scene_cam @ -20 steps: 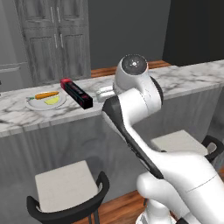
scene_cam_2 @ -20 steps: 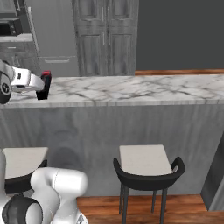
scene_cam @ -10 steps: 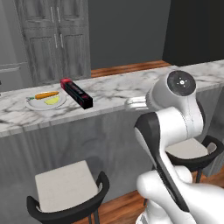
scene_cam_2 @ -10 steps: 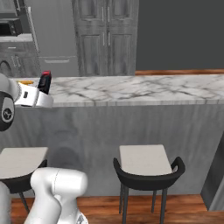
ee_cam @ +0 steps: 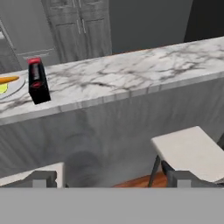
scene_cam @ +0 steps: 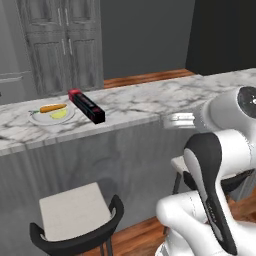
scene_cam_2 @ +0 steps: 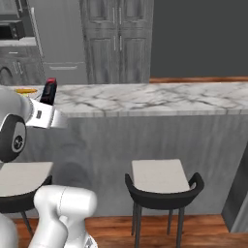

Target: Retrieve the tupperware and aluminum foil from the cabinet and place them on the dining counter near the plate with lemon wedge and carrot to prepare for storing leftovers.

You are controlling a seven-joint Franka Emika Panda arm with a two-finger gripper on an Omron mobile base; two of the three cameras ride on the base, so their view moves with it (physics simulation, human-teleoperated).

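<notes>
Left base view — I count one aluminum foil (scene_cam: 86, 106), one plate (scene_cam: 50, 115), one carrot (scene_cam: 52, 108); gripper (ee_cam: 109, 179) fingers spread wide, holding nothing.

One aluminum foil carton (scene_cam: 86, 105); one plate (scene_cam: 39, 118) at the dining counter's (scene_cam: 150, 102) left, bearing one carrot (scene_cam: 53, 107) and one lemon wedge (scene_cam: 60, 114); two stools (scene_cam_2: 161, 180) near the counter front.

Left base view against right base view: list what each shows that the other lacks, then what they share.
Left base view alone: the lemon wedge on the plate rim.

Right base view alone: a microwave at upper left.

Both: the aluminum foil beside the carrot on the dining counter, grey panelled doors and stools.
</notes>
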